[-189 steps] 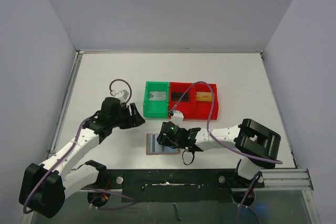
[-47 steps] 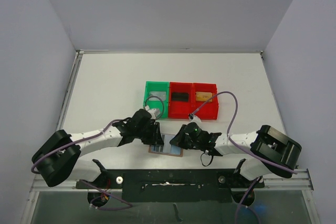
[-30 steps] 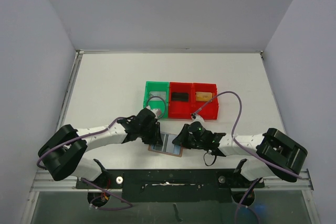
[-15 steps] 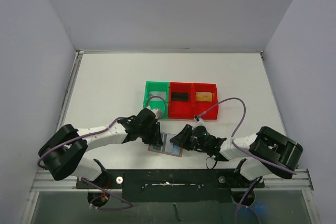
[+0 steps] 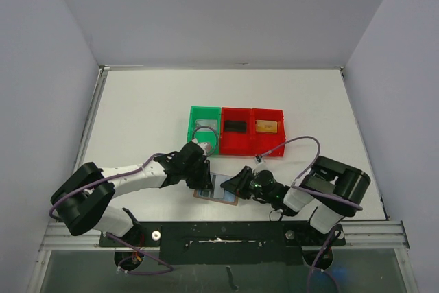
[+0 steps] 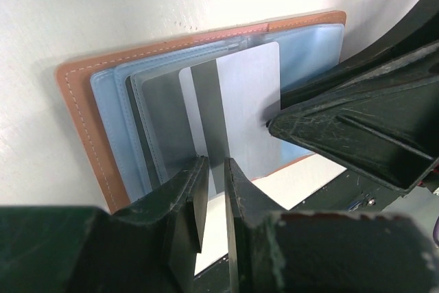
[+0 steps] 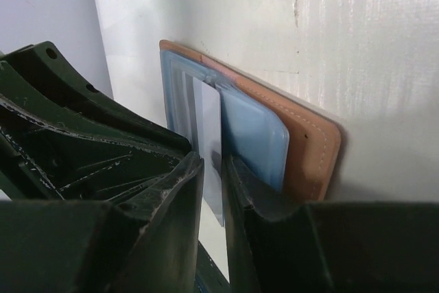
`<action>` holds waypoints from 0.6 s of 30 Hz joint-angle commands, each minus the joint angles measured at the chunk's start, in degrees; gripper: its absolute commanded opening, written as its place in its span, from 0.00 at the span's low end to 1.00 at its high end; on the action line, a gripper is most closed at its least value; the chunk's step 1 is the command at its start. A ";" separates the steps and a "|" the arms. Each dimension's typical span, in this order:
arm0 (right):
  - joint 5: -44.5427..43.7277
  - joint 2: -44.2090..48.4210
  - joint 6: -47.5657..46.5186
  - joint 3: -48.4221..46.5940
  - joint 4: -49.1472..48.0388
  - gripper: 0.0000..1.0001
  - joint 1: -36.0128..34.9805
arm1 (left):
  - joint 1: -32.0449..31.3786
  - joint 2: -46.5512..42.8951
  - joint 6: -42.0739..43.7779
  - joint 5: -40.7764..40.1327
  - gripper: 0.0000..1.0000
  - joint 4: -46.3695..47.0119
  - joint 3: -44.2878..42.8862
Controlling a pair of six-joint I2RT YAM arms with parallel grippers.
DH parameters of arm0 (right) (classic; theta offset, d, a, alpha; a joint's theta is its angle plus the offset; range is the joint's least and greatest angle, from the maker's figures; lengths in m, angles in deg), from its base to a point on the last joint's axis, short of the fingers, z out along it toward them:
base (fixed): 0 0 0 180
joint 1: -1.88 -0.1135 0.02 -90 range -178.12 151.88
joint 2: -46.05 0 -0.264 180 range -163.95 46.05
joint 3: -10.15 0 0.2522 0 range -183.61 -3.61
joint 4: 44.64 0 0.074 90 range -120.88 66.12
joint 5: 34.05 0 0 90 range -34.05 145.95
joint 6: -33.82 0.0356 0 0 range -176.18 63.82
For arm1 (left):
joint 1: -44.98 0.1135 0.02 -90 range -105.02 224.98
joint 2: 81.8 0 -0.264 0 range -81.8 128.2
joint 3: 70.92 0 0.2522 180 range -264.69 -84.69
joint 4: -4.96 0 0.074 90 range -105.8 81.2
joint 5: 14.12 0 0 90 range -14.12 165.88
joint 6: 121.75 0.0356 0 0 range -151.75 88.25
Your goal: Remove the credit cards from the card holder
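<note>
The card holder (image 5: pixel 230 199) lies open near the table's front edge, tan leather with blue sleeves (image 6: pixel 110 108). A silver-grey credit card (image 6: pixel 243 101) with a dark stripe sticks partway out of a sleeve. My left gripper (image 5: pixel 204 184) rests on the holder's left half, jaws almost together (image 6: pixel 214 169), nothing clearly between them. From the right, my right gripper (image 5: pixel 236 184) reaches in. The card's edge (image 7: pixel 208 128) sits between its narrow jaws (image 7: pixel 214 169). In the left wrist view its fingertip (image 6: pixel 288 125) touches the card's side.
Behind the holder stand a green bin (image 5: pixel 193 138) holding a silver-grey card (image 5: pixel 204 126) and two red bins (image 5: pixel 236 147). One red bin holds a black card (image 5: pixel 236 127), the other a gold card (image 5: pixel 267 127). The dark front rail (image 5: pixel 219 235) runs close below the holder.
The right arm's rear links swung left and farther back while its gripper stayed at the holder, jaws shifting on the card. The left arm has moved down to the holder.
</note>
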 commanded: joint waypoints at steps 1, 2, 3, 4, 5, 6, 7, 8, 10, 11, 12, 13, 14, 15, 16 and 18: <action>-0.88 -4.64 2.15 0.58 -8.10 0.21 -1.52 | -0.84 1.87 0.94 -2.21 0.16 -1.49 1.09; -0.92 -5.13 2.19 0.22 -8.35 0.21 -1.62 | -0.89 1.80 0.92 -2.12 0.16 -1.49 1.15; -0.76 -5.43 1.96 -0.13 -8.24 0.21 -1.75 | -0.92 1.79 0.93 -2.04 0.16 -1.42 1.23; -0.45 -5.58 1.64 -0.68 -7.82 0.21 -1.84 | -0.88 1.68 0.91 -1.97 0.16 -1.29 1.32; -0.14 -5.63 1.24 -1.21 -7.23 0.20 -1.89 | -0.85 1.62 0.90 -1.95 0.16 -1.17 1.37; 0.02 -5.62 0.99 -1.62 -6.65 0.18 -1.94 | -0.92 1.61 0.89 -2.00 0.16 -1.14 1.37; 0.11 -5.47 0.77 -1.88 -6.14 0.17 -1.94 | -0.86 1.49 0.85 -1.96 0.16 -1.14 1.42; -0.11 -5.26 0.78 -1.90 -5.79 0.16 -1.91 | -0.87 1.45 0.87 -2.03 0.16 -1.14 1.42; -0.75 -4.44 1.02 -1.18 -5.40 0.15 -1.93 | -0.88 1.15 0.84 -2.13 0.16 -1.27 1.56; -1.09 -3.87 1.27 -0.63 -5.30 0.15 -1.88 | -0.86 0.98 0.81 -2.26 0.16 -1.31 1.58; -1.49 -3.26 1.41 -0.06 -5.17 0.15 -1.90 | -0.92 0.85 0.84 -2.42 0.16 -1.32 1.72; -1.88 -2.46 1.46 0.44 -4.66 0.14 -1.88 | -0.85 0.75 0.80 -2.46 0.16 -1.32 1.77; -2.07 -1.62 1.25 0.77 -3.97 0.09 -1.83 | -0.87 0.73 0.86 -2.45 0.16 -1.32 1.78; -2.03 -0.79 0.99 0.92 -2.98 0.05 -1.81 | -0.92 0.73 0.93 -2.48 0.16 -1.32 1.73; -2.03 0.02 0.81 0.89 -1.78 0.01 -1.80 | -0.86 0.81 0.97 -2.42 0.16 -1.36 1.65; -2.43 2.11 0.50 0.95 0.21 0.00 -1.77 | -0.85 0.93 1.07 -2.46 0.16 -1.48 1.39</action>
